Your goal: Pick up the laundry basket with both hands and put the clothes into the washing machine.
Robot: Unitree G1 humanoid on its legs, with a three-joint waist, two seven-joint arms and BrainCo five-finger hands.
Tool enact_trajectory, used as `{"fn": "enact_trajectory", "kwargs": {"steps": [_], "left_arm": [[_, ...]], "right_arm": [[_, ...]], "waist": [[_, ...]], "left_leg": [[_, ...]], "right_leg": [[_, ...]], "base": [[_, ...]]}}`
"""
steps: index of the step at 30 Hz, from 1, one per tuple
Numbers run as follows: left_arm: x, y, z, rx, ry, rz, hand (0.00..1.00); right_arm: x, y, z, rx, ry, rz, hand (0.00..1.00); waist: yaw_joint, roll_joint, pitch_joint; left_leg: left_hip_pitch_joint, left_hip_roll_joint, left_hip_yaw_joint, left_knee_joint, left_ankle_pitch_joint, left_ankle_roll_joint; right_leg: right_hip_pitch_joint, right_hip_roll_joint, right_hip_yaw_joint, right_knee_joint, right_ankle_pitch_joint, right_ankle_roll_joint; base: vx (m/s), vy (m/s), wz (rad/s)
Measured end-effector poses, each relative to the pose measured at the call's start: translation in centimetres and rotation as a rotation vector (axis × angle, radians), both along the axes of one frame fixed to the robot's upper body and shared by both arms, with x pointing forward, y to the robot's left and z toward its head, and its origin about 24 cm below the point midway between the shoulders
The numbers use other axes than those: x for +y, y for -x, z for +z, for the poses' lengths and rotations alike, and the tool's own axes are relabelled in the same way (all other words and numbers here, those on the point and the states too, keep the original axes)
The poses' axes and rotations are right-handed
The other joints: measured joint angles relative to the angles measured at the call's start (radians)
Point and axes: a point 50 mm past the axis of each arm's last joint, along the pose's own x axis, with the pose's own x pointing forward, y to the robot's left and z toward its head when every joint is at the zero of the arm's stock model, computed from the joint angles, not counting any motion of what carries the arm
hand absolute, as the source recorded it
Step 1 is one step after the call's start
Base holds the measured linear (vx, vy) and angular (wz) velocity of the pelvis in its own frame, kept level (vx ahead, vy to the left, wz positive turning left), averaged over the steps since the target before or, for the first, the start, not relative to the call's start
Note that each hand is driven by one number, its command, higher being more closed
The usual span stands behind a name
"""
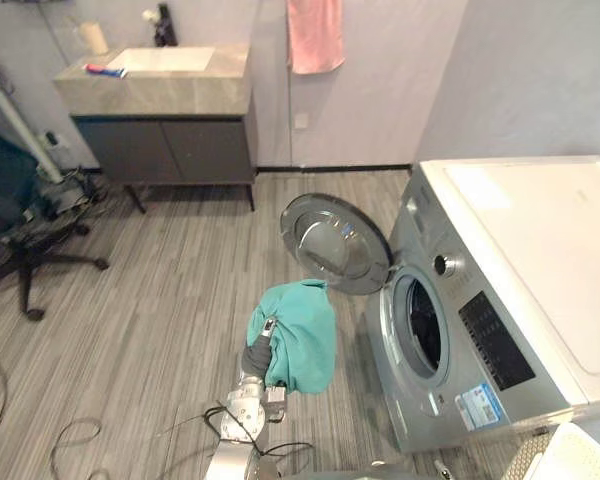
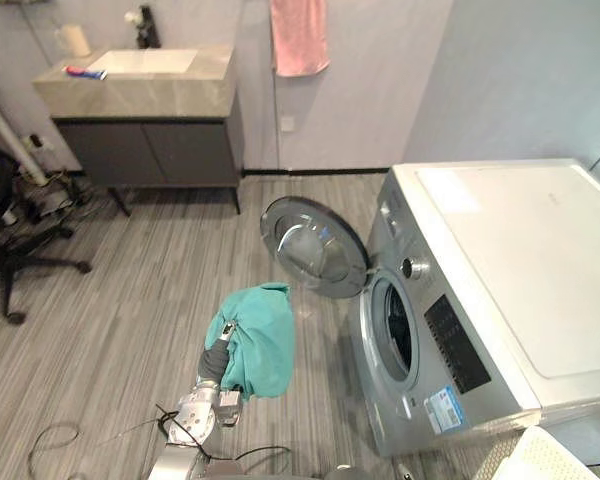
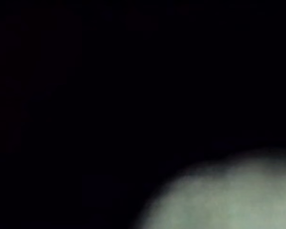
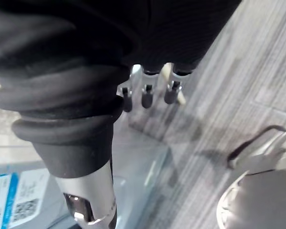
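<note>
The silver-grey front-loading washing machine (image 1: pixel 520 260) stood to the robot's right on the grey wood-grain floor (image 1: pixel 160 300). Its round chrome-rimmed door (image 1: pixel 335 243) was swung fully open, leaving the dark drum opening (image 1: pixel 423 325) clear.

The teal cloth garment (image 1: pixel 300 335) hung bunched over the end of the left arm, off the floor. It was just beside the lower edge of the door, short of the drum opening and not yet inside. The white lattice plastic laundry basket (image 1: pixel 580 458) showed at the lower right, beside the machine's front corner. What it held could not be seen.

The left robot hand (image 1: pixel 256 356) had its thumb showing on top of the garment past its dark cover. The hand gripped the cloth. The right robot hand (image 4: pixel 146 97) hung over the floor near the machine, its fingers relaxed and holding nothing that could be made out.

Risks noted:
- The gripped garment could slide off onto the floor during the swing towards the drum.
- The door stood close to the path, so trailing fabric might snag on its rim.
- A release made short of the opening would leave cloth caught on the sill.
- The cloth covered the left wrist view, so that camera could not confirm entry.
</note>
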Motion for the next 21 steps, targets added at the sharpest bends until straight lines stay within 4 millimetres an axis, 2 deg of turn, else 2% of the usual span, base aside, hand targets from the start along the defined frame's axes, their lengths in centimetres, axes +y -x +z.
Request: {"fn": "enact_trajectory", "kwargs": {"steps": [1, 2, 3, 4, 5, 6, 7, 8, 9, 10, 11, 12, 13, 14, 15, 16, 17, 18, 19, 21], "left_arm": [[0.1, 0.0, 0.0, 0.003, -0.001, 0.004, 1.0], [0.4, 0.1, -0.1, 0.007, -0.003, 0.016, 1.0], [0.7, 0.2, -0.2, 0.01, -0.004, 0.03, 1.0], [1.0, 0.2, -0.2, 0.012, -0.004, 0.048, 1.0], [1.1, 0.2, -0.2, 0.012, -0.001, 0.056, 1.0], [1.3, 0.2, -0.2, 0.011, 0.006, 0.066, 1.0], [1.4, 0.2, -0.2, 0.012, 0.007, 0.073, 1.0], [1.3, 0.2, -0.2, 0.012, 0.007, 0.071, 1.0], [1.0, 0.4, -0.2, 0.016, 0.007, 0.062, 1.0], [0.9, 0.5, -0.3, 0.022, 0.007, 0.06, 1.0], [0.8, 1.0, -0.7, 0.041, 0.008, 0.055, 1.0], [0.7, 1.2, -0.8, 0.051, 0.009, 0.046, 1.0], [1.2, 1.1, -0.8, 0.05, 0.0, 0.054, 1.0], [1.4, 1.1, -0.8, 0.053, -0.005, 0.062, 1.0], [1.3, 1.1, -0.9, 0.055, -0.006, 0.049, 1.0], [1.3, 1.1, -0.8, 0.053, -0.008, 0.042, 1.0], [1.3, 1.1, -0.8, 0.05, -0.014, 0.038, 1.0], [1.4, 0.9, -0.7, 0.043, -0.03, 0.031, 1.0], [1.5, 0.8, -0.6, 0.039, -0.035, 0.032, 1.0], [1.4, 0.4, -0.4, 0.026, -0.035, 0.033, 1.0]], "right_arm": [[0.1, -0.7, 0.2, -0.02, 0.004, 0.018, 0.0], [0.3, -2.1, 0.6, -0.063, 0.014, 0.068, 0.0], [0.7, -3.3, 0.9, -0.098, 0.016, 0.11, 0.0], [1.1, -4.5, 1.2, -0.134, 0.019, 0.151, 0.0], [1.4, -5.2, 1.4, -0.153, 0.018, 0.175, 0.0], [2.0, -6.6, 1.9, -0.194, 0.019, 0.219, 0.0], [2.1, -7.3, 2.2, -0.217, 0.025, 0.229, 0.0], [2.0, -7.3, 2.2, -0.222, 0.031, 0.221, 0.0], [1.6, -7.0, 2.2, -0.217, 0.044, 0.202, 0.0], [1.2, -6.7, 2.2, -0.211, 0.053, 0.184, 0.0], [0.6, -5.8, 2.1, -0.186, 0.072, 0.146, 0.0], [0.5, -4.2, 1.5, -0.13, 0.058, 0.132, 0.0], [1.0, -3.7, 1.0, -0.094, 0.031, 0.143, 0.0], [1.1, -2.9, 0.6, -0.061, 0.012, 0.14, 0.0], [1.0, -2.4, 0.6, -0.05, 0.013, 0.13, 0.0], [1.0, -2.3, 0.6, -0.05, 0.015, 0.126, 0.0], [1.0, -2.4, 0.5, -0.051, 0.011, 0.131, 0.0], [1.2, -2.2, 0.4, -0.048, -0.003, 0.137, 0.0], [1.2, -2.1, 0.3, -0.045, -0.008, 0.138, 0.0], [1.0, -1.6, 0.2, -0.029, -0.013, 0.116, 0.0]], "waist": [[0.007, -0.005, 0.007], [0.024, -0.012, 0.01], [0.034, -0.016, 0.01], [0.049, -0.024, 0.011], [0.051, -0.028, 0.011], [0.053, -0.035, 0.011], [0.062, -0.04, 0.009], [0.07, -0.041, 0.008], [0.077, -0.043, 0.004], [0.076, -0.039, 0.001], [0.068, -0.019, -0.025], [0.054, -0.031, -0.052], [0.053, -0.075, -0.053], [0.055, -0.107, -0.055], [0.047, -0.118, -0.059], [0.048, -0.117, -0.059], [0.052, -0.114, -0.06], [0.068, -0.101, -0.064], [0.07, -0.098, -0.062], [0.069, -0.08, -0.056]], "left_leg": [[-0.028, 0.001, -0.002, 0.069, 0.053, 0.0], [-0.071, 0.001, 0.002, 0.152, 0.024, 0.034], [-0.094, 0.002, 0.007, 0.141, 0.0, 0.073], [-0.111, 0.023, 0.009, 0.061, -0.019, 0.104], [-0.117, 0.04, 0.001, 0.003, -0.023, 0.11], [-0.116, 0.068, -0.045, -0.155, -0.024, 0.113], [-0.093, 0.072, -0.142, -0.337, -0.021, 0.11], [-0.073, 0.074, -0.203, -0.42, -0.014, 0.099], [-0.032, 0.069, -0.299, -0.523, 0.026, 0.03], [-0.022, 0.066, -0.318, -0.541, 0.055, -0.018], [-0.009, 0.068, -0.291, -0.563, 0.12, -0.077], [0.003, 0.058, -0.235, -0.562, 0.012, -0.096], [0.004, 0.019, -0.207, -0.544, 0.007, -0.081], [0.008, -0.023, -0.165, -0.528, -0.005, -0.051], [0.015, -0.042, -0.133, -0.516, -0.015, -0.032], [0.028, -0.045, -0.109, -0.516, -0.02, -0.024], [0.052, -0.043, -0.074, -0.522, -0.023, -0.018], [0.1, -0.036, -0.01, -0.559, -0.025, -0.005], [0.117, -0.038, 0.013, -0.575, -0.021, 0.001], [0.174, -0.044, 0.084, -0.637, -0.01, 0.021]], "right_leg": [[0.024, 0.003, 0.023, -0.008, -0.002, -0.003], [0.052, 0.007, 0.083, -0.023, -0.002, -0.005], [0.067, 0.003, 0.13, -0.033, -0.001, -0.004], [0.08, -0.005, 0.199, -0.04, 0.001, 0.001], [0.086, -0.008, 0.231, -0.044, 0.003, 0.004], [0.092, -0.012, 0.299, -0.045, 0.001, 0.014], [0.092, -0.018, 0.361, -0.038, -0.011, 0.039], [0.091, -0.022, 0.395, -0.03, -0.023, 0.057], [0.077, -0.034, 0.453, -0.001, -0.062, 0.089], [0.078, -0.04, 0.475, 0.011, -0.081, 0.104], [0.08, -0.048, 0.517, 0.024, -0.116, 0.135], [0.079, -0.083, 0.543, 0.034, -0.146, 0.175], [0.073, -0.127, 0.559, 0.043, -0.149, 0.183], [0.07, -0.179, 0.59, 0.035, -0.114, 0.224], [0.067, -0.206, 0.617, 0.019, -0.055, 0.249], [0.061, -0.215, 0.634, 0.019, -0.022, 0.259], [0.05, -0.219, 0.654, 0.031, 0.02, 0.26], [0.009, -0.219, 0.669, 0.078, 0.091, 0.259], [-0.013, -0.222, 0.66, 0.101, 0.115, 0.257], [-0.098, -0.253, 0.55, 0.202, 0.19, 0.221]], "base": [[0.26, 0.047, -0.99], [0.26, 0.09, -1.18], [0.3, 0.142, -1.7], [0.25, 0.143, -1.5], [0.27, 0.183, -1.66], [0.3, 0.246, -1.59], [0.31, 0.289, -1.61], [0.29, 0.373, -1.6], [0.2, 0.335, -1.18], [0.25, 0.47, -1.26], [0.34, 0.653, -0.82], [0.3, 0.564, -0.7], [0.3, 0.549, -0.53], [0.25, 0.471, -0.52], [0.28, 0.553, -0.6], [0.21, 0.437, -0.66], [0.12, 0.356, -1.1], [0.09, 0.323, -1.11], [0.06, 0.32, -1.12], [-0.03, 0.171, -0.89]]}}
